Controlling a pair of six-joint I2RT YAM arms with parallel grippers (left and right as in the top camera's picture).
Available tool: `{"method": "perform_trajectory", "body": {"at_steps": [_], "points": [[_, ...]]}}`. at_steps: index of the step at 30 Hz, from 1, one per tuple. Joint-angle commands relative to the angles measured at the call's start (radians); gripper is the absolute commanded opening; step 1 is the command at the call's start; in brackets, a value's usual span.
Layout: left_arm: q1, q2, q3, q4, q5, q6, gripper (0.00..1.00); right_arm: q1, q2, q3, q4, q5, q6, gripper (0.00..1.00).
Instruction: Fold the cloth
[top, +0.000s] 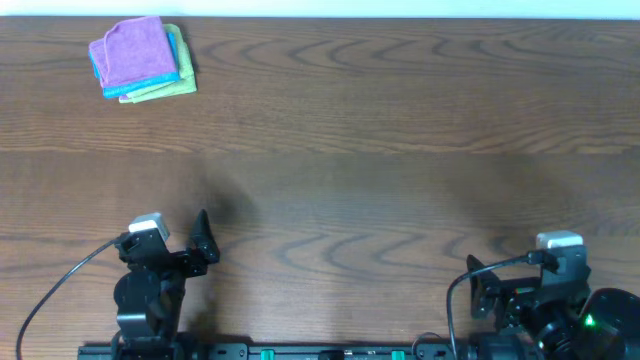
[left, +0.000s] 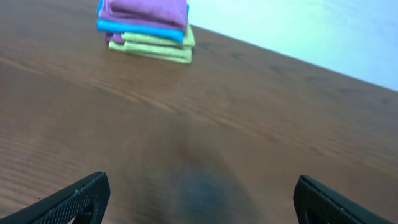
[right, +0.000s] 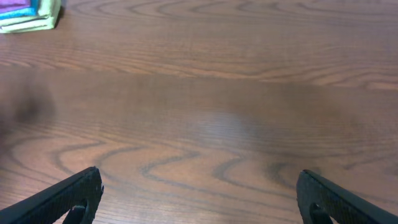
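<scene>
The left gripper (left: 201, 190) is well above the table (top: 360, 150) at its near edge, its two black fingers spread wide with nothing between them but bare brown wood. The right gripper (right: 199, 188) is the same, fingers set far apart and gripping nothing. The two are well apart from each other along that near edge.

The cloth (top: 135, 50), purple and fuzzy, lies well ahead of the left gripper and a little to its left, near the far edge of the table. It is already bunched into a rough folded square and sits on top of a small stack. A blue cloth (left: 140, 27) lies directly under it, showing as a bright band along the edge, and a yellow-green cloth (left: 159, 47) is at the bottom, poking out on the side toward the right arm.

From the right gripper the stack is far ahead and far off to the left; only a corner of it shows in that wrist view. Neither gripper touches any cloth; both are well away from the stack. I cannot make out a tag on the purple one from here.
</scene>
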Motion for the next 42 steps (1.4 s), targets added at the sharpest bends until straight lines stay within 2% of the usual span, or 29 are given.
{"method": "perform_trajectory", "body": {"at_steps": [1, 7, 42], "points": [[-0.006, -0.019, -0.038, 0.017, -0.011, 0.003, 0.96, 0.008, -0.004, 0.0, 0.0, 0.003, 0.011, 0.99], [-0.006, -0.055, -0.101, 0.022, -0.011, 0.003, 0.95, 0.008, -0.004, 0.0, 0.0, 0.003, 0.011, 0.99], [-0.015, -0.089, -0.1, 0.021, -0.025, 0.015, 0.95, 0.008, -0.004, 0.0, 0.0, 0.003, 0.011, 0.99]]}}
